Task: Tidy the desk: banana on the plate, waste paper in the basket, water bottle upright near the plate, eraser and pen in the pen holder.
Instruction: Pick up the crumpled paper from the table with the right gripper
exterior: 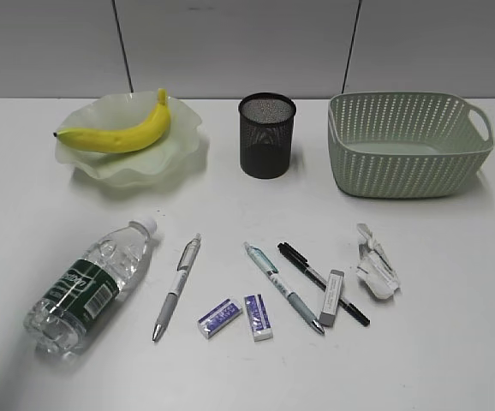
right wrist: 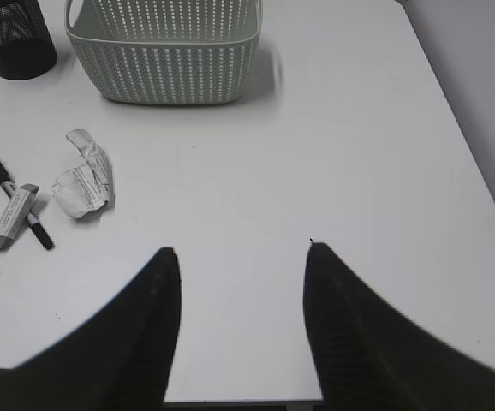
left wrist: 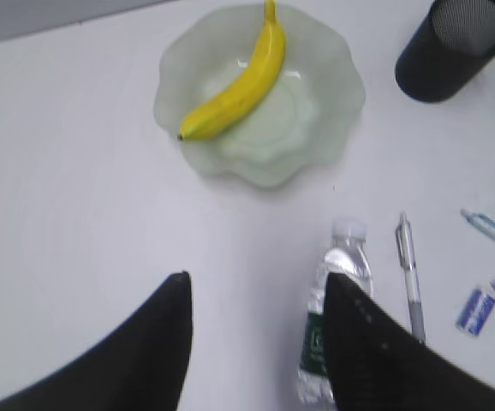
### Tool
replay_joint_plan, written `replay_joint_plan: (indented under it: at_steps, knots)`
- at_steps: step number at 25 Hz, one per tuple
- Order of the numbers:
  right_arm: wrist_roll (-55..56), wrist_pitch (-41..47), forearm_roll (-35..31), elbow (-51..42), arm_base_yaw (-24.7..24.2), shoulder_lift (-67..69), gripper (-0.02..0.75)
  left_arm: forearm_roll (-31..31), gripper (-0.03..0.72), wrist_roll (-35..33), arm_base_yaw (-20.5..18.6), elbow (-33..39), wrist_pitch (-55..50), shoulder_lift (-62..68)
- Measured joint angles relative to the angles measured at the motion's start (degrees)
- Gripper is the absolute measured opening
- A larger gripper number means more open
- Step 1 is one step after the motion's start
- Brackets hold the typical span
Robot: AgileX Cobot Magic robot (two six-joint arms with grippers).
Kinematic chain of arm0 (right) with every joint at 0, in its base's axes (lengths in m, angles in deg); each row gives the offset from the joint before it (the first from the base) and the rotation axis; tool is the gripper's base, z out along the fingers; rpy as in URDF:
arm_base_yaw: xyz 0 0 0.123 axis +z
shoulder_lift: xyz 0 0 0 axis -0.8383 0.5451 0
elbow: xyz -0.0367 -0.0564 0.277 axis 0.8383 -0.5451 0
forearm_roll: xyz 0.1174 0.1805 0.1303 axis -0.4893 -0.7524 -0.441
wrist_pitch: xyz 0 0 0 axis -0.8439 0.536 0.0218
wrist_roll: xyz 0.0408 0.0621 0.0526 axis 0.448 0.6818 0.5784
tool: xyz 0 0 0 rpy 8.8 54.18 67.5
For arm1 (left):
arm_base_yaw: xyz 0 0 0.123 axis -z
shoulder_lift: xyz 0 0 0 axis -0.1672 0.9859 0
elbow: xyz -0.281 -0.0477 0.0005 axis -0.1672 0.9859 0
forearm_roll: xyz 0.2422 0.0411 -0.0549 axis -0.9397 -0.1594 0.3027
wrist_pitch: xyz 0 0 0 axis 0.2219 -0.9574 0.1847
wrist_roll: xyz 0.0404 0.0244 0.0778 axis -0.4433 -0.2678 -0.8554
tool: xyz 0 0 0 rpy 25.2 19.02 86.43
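Exterior view: the banana (exterior: 121, 131) is already sitting in the wavy-rimmed plate (exterior: 183, 145) at the back left of the desk (exterior: 453, 360). The black mesh pen holder (exterior: 266, 135) stands in the middle and the perforated basket (exterior: 406, 145) is back right, nothing visible inside either. Up front, the water bottle (exterior: 89, 287) lies on its side at the left, cap toward the plate. Then there's a grey pen (exterior: 176, 287), two purple-and-white erasers (exterior: 219, 317) (exterior: 258, 317), a teal pen (exterior: 283, 287), and a black pen (exterior: 323, 283) with a grey eraser (exterior: 331, 297) lying across it. The waste paper (exterior: 376, 270) is at the right end, crumpled.

Left wrist view: the left gripper (left wrist: 256, 282) hangs spread over bare desk, empty, its right finger overlapping the lying bottle (left wrist: 333, 317). Plate and banana are further out.

Right wrist view: the right gripper (right wrist: 241, 253) is spread too, nothing between the fingers, hovering over empty desk. The paper wad (right wrist: 83, 180) is off to its left, the basket (right wrist: 166, 51) beyond.
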Motion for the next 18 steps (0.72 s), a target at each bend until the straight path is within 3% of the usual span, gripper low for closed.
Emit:
replay_joint_plan:
  at_steps: [9, 18]
  knots:
    - [0.0, 0.0, 0.0, 0.0, 0.0, 0.0, 0.382, 0.18, 0.364, 3.52, 0.05, 32.86, 3.35, -34.87]
    - [0.0, 0.0, 0.0, 0.0, 0.0, 0.0, 0.382, -0.7, 0.364, 3.9, 0.05, 52.02, 3.96, -66.88]
